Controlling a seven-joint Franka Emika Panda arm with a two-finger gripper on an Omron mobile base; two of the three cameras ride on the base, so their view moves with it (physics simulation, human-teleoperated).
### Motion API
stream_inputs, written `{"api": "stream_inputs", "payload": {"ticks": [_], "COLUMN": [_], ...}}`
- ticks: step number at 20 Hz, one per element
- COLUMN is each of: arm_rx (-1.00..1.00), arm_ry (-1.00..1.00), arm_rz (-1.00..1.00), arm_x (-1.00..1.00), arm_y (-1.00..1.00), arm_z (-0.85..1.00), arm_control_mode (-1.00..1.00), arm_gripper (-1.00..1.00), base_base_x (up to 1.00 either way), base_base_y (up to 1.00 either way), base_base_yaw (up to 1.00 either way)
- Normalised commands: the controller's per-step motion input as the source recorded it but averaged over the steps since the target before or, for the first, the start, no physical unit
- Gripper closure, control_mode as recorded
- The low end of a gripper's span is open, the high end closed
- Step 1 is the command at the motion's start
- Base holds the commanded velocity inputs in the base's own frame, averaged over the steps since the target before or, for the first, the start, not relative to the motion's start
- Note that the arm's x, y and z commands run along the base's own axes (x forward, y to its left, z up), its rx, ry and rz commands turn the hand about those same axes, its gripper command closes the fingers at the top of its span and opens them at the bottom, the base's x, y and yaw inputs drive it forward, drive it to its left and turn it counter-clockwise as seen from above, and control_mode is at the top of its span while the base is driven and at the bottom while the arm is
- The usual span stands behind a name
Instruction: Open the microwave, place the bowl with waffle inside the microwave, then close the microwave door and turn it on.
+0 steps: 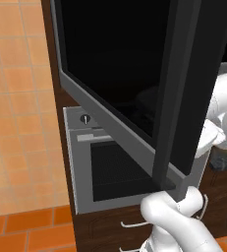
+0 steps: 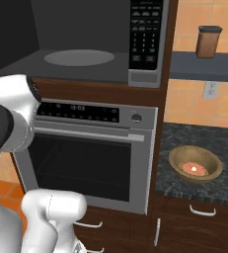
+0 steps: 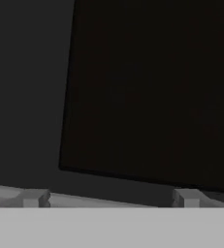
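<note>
Microwave [image 2: 86, 44] stands open: cavity exposed in right base view, pale round turntable [image 2: 79, 57] flat on its floor, keypad strip [image 2: 146, 34] on the right side of the front. Microwave door [image 1: 129, 74] swung out toward the base; left base view shows its black glass panel in grey frame seen at an angle, with the dark vertical handle [image 1: 171, 98] along its near edge. Below the microwave, oven [image 2: 93, 153] closed, horizontal bar handle across its top, one round knob [image 2: 136, 117] at the right end of its control panel. Bowl with waffle [image 2: 195, 164] sits on the dark speckled counter [image 2: 184, 136] right of the oven, near the counter's front edge, upright, the pale orange-pink piece lying in its middle. Brown canister [image 2: 208, 42] on the shelf above the counter, wall outlet [image 2: 210, 89] under that shelf. Gripper [image 3: 109, 198] in hand view: two finger tips well apart at the bottom, nothing between them, facing the dark glass of the door at close range. Touching it or not: cannot tell. White arm links rise beside the door in both base views.
</note>
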Motion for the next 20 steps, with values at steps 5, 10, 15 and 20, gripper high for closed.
{"api": "stream_inputs", "payload": {"ticks": [5, 10, 15, 20], "arm_rx": [0.07, 0.09, 0.22, 0.21], "arm_ry": [0.05, 0.09, 0.21, 0.2], "arm_rz": [-0.3, -0.53, -0.53, -0.52], "arm_x": [-0.16, -0.01, -0.23, -0.07], "arm_y": [-0.82, -1.0, -1.0, -1.0], "arm_z": [0.0, -0.01, -0.05, -0.18], "arm_control_mode": [-1.0, -1.0, -1.0, -1.0], "arm_gripper": [-1.0, -1.0, -1.0, -1.0], "base_base_x": [0.0, 0.0, 0.0, 0.0], "base_base_y": [0.0, 0.0, 0.0, 0.0], "base_base_yaw": [0.0, 0.0, 0.0, 0.0]}}
